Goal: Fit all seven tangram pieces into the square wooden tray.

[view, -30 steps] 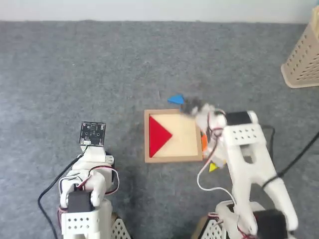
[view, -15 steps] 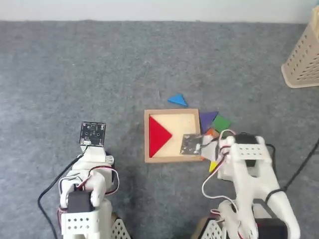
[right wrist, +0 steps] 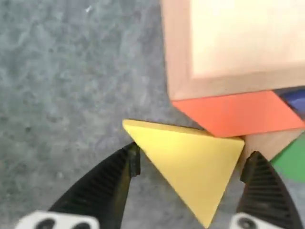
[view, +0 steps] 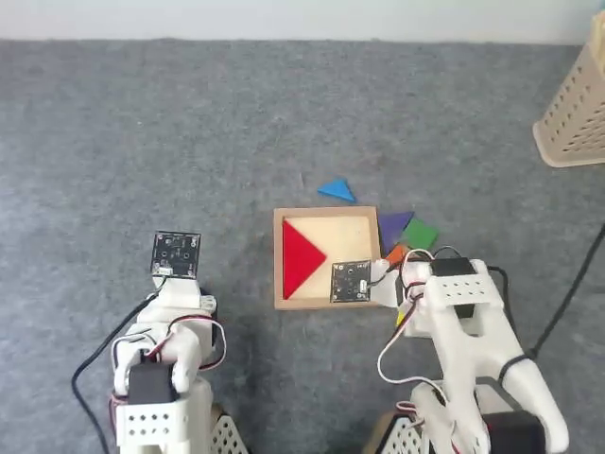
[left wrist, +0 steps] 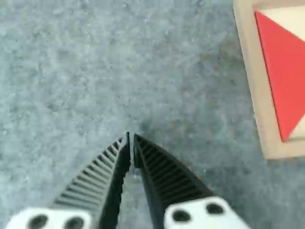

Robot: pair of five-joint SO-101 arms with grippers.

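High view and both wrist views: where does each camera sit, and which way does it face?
High view: fixed above the table, looking down on the tray, left arm and right arm.
Left wrist view: on the left wrist, looking down past the shut left gripper at the red triangle.
Right wrist view: on the right wrist, looking down past the open right gripper at the yellow triangle.
Shared: all three show the tray; high and left wrist show the red triangle.

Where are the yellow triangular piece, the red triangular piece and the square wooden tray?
yellow triangular piece (right wrist: 190, 164): right wrist view, centre of face.
red triangular piece (view: 300, 255): high view, centre of face.
square wooden tray (view: 278, 265): high view, left rim.
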